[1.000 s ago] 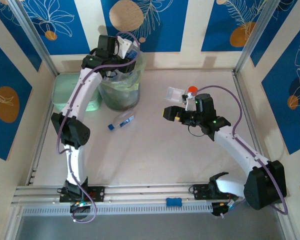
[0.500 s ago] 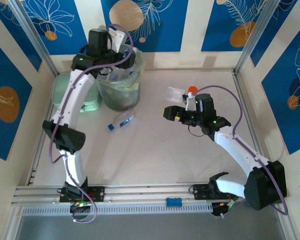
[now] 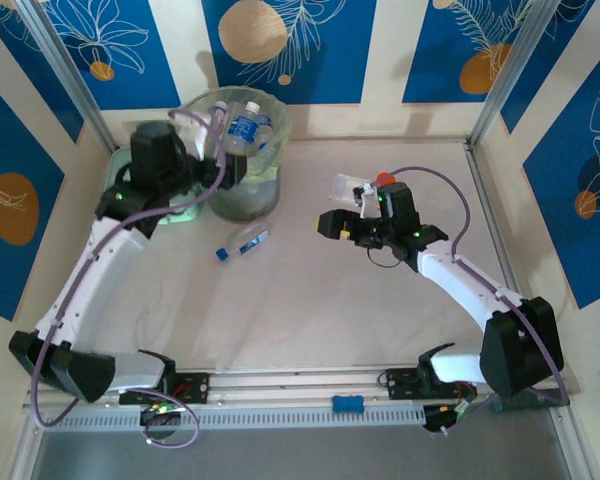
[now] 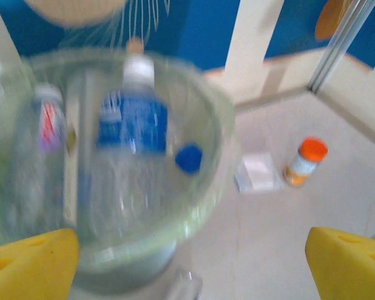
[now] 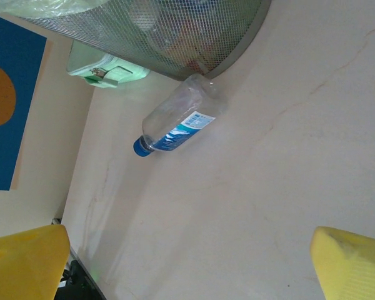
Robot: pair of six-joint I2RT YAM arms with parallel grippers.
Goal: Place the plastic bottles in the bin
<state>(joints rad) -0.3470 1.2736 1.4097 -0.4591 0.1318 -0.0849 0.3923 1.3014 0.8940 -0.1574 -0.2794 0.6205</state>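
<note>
I see both claws wide open, empty: left gripper point(image 4: 190, 265) at the bin point(image 3: 242, 198), right gripper point(image 5: 189, 262) facing one bottle point(image 5: 178, 124) on the table point(image 3: 330, 300).

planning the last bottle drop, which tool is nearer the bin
Left. The left tool is close by the bin's left side near its rim; the right tool hangs well off to the bin's right, over the table.
</note>
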